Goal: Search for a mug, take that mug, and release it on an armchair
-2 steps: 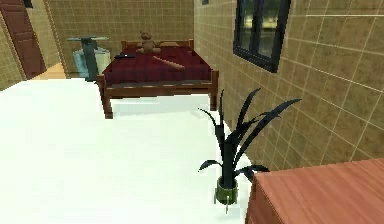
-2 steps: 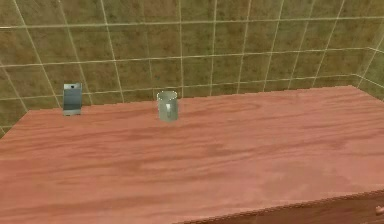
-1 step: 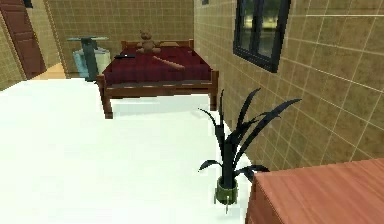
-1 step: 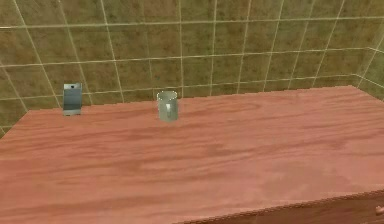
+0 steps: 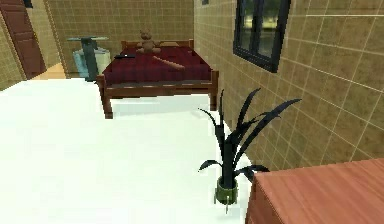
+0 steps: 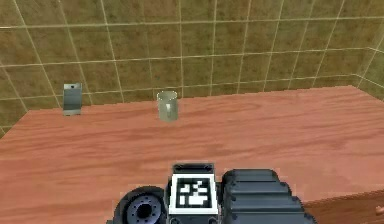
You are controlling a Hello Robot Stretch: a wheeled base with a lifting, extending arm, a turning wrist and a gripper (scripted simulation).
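Two views of a simulated bedroom with tan tiled walls and a white floor. Looking ahead, a wooden-framed bed with a dark red cover stands against the far wall. A brown teddy bear sits at its headboard, and a long brown stick-like object lies on the cover. Just left of the bed is a small clothes rack hung with pale garments, with a reddish-brown door at the far left. A dark window is set in the wall on the forward view's right. At lower right, a potted plant with long dark leaves stands on the floor, just beside the corner of a reddish wooden bench.

In the arm side view, a wooden bench top runs across to the tiled wall. A pale grey-green cup stands upright on it, left of the middle and near the wall; whether it is a mug cannot be told. Well left of it stands a small grey upright object. At the bottom edge, a white square marker with black marks sits between dark ribbed machine parts. The dark rounded body left of it appears to be the end effector. Its fingers cannot be made out, so whether they are spread or pressed together cannot be told, nor whether it holds anything.
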